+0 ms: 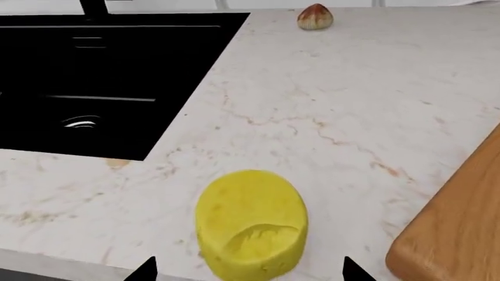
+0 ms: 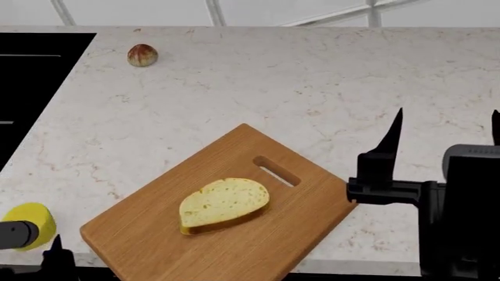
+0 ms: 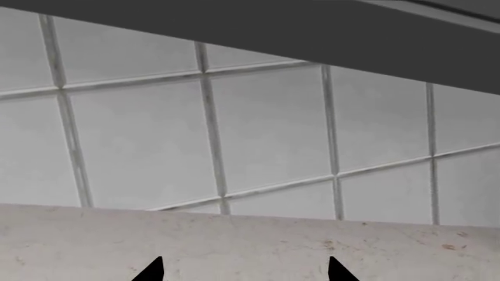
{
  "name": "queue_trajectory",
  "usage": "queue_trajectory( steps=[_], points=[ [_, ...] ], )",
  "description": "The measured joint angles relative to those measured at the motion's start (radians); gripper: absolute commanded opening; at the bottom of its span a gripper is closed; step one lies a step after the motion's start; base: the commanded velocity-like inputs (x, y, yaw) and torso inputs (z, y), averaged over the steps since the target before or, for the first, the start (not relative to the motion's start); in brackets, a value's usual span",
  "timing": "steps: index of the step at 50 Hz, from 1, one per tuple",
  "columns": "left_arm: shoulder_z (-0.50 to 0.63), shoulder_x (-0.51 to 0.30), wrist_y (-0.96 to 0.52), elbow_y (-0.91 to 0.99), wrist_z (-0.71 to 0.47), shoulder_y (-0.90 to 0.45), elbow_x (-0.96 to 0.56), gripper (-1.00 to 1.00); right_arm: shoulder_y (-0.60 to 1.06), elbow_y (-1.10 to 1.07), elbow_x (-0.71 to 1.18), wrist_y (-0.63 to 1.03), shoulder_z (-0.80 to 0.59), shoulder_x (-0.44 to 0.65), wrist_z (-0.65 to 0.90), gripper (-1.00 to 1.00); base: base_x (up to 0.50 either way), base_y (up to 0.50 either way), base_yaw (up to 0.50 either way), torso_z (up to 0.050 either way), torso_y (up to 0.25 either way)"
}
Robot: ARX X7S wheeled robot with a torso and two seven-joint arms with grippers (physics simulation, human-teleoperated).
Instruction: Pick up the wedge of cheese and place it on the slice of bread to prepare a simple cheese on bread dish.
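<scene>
One pincer matters here: my left pincer (image 1: 250, 270), spread wide and empty, has the wedge of cheese (image 1: 252, 230) just ahead between its tips, the right far off.

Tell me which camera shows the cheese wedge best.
The left wrist view: the wedge of cheese sits whole and close. The head view shows only part of it at the frame edge; the right wrist view shows none.

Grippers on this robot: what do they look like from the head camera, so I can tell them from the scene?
The right gripper has thin black pointed fingers on a boxy black and dark grey body. Of the left gripper, only a grey cylindrical part and a black fingertip show. No cables or markings are visible.
</scene>
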Motion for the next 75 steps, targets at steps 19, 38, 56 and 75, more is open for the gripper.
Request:
queue_trajectory(
  steps=[19,38,56,75],
  points=[
    [0.021,-0.017,-0.026,-0.087,0.008,-0.069,0.0,1.0,0.002,0.012,-0.002,-0.007,-0.013,0.0,0.003,1.0,0.0,0.0,0.0,0.0,0.0],
    [0.053,-0.025,-0.02,-0.143,0.017,-0.113,0.007,1.0,0.013,0.004,0.007,0.012,-0.016,0.002,0.011,1.0,0.0,0.0,0.0,0.0,0.0],
    [0.066,-0.024,0.027,-0.204,0.036,-0.137,0.018,-1.0,0.007,0.006,0.009,0.009,-0.017,0.004,0.016,1.0,0.0,0.0,0.0,0.0,0.0],
    [0.063,-0.031,0.009,-0.177,0.036,-0.128,0.014,-1.0,0.008,0.013,0.011,0.005,-0.022,0.005,0.02,1.0,0.0,0.0,0.0,0.0,0.0]
  ],
)
